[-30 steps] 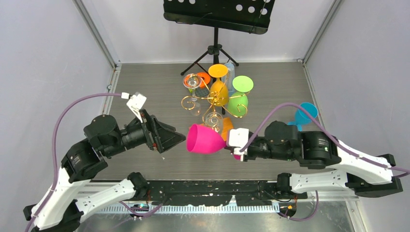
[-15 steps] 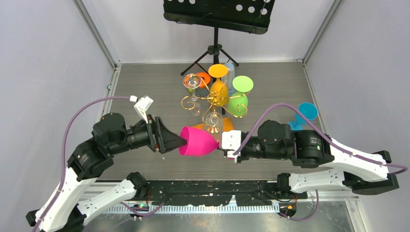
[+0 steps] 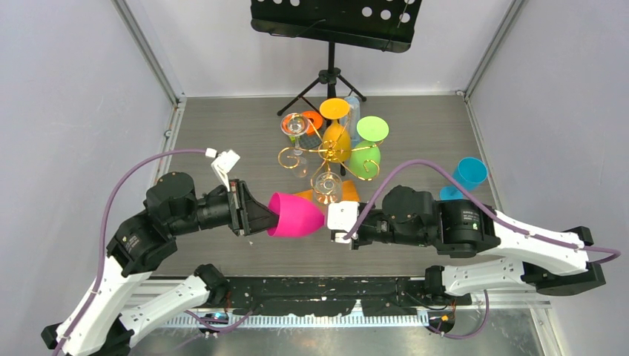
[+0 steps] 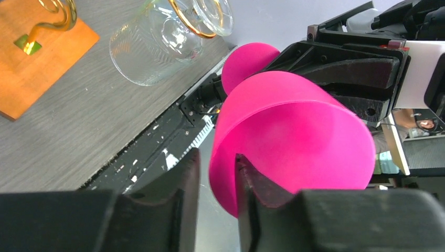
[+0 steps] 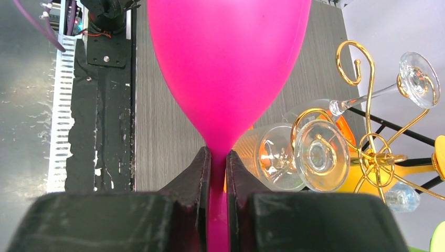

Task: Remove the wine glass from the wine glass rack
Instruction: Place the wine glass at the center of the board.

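Observation:
A pink wine glass (image 3: 297, 215) lies level in the air between both arms, in front of the wine glass rack (image 3: 326, 152) and clear of its gold wire arms. My right gripper (image 3: 331, 224) is shut on its stem (image 5: 218, 173), with the bowl (image 5: 225, 63) pointing away from it. My left gripper (image 3: 271, 216) straddles the rim of the bowl (image 4: 294, 136): one fingertip (image 4: 246, 173) sits inside, the other outside. The jaws stand narrowly apart, with a thin gap showing beside the outer finger. The rack's orange base (image 4: 31, 68) rests on the table.
The rack carries clear glasses (image 3: 295, 126), a yellow glass (image 3: 335, 141) and a green glass (image 3: 365, 159). A blue glass (image 3: 467, 174) stands at the right. A black music stand (image 3: 331, 22) on a tripod is at the back. Grey walls close in both sides.
My right arm carried the pink glass leftward. My left gripper met its rim and narrowed its jaws around the bowl's wall.

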`<state>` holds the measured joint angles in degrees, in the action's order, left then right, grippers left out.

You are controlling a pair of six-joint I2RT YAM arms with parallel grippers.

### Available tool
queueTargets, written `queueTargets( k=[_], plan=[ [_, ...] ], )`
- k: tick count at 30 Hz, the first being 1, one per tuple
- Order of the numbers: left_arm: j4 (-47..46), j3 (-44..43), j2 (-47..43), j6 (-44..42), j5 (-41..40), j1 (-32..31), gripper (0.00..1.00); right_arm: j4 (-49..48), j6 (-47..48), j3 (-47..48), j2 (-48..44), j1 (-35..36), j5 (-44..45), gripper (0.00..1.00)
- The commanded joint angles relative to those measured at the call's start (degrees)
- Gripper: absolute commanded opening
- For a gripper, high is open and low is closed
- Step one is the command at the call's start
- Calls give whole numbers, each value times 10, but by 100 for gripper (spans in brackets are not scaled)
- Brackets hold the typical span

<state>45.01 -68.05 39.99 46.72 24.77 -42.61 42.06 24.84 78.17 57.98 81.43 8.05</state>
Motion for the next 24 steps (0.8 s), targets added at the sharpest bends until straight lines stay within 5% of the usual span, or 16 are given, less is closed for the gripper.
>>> queueTargets(
  k=[1, 5, 10, 16, 24],
  plan=[
    [-17, 2, 2, -5, 31, 3, 19, -60, 4, 7, 4, 5, 22, 6],
    [-12, 0, 3, -9, 39, 4, 0, -72, 0, 0, 5, 5, 30, 7],
    [-5, -6, 4, -15, 44, 4, 0, -69, -12, -2, 3, 5, 34, 15],
    [24, -28, 3, -31, 46, 4, 0, -56, -28, 0, -21, 5, 38, 43],
    [66, -32, -8, -41, 39, 4, 0, -48, -56, -1, -82, 4, 36, 53]
  ],
)
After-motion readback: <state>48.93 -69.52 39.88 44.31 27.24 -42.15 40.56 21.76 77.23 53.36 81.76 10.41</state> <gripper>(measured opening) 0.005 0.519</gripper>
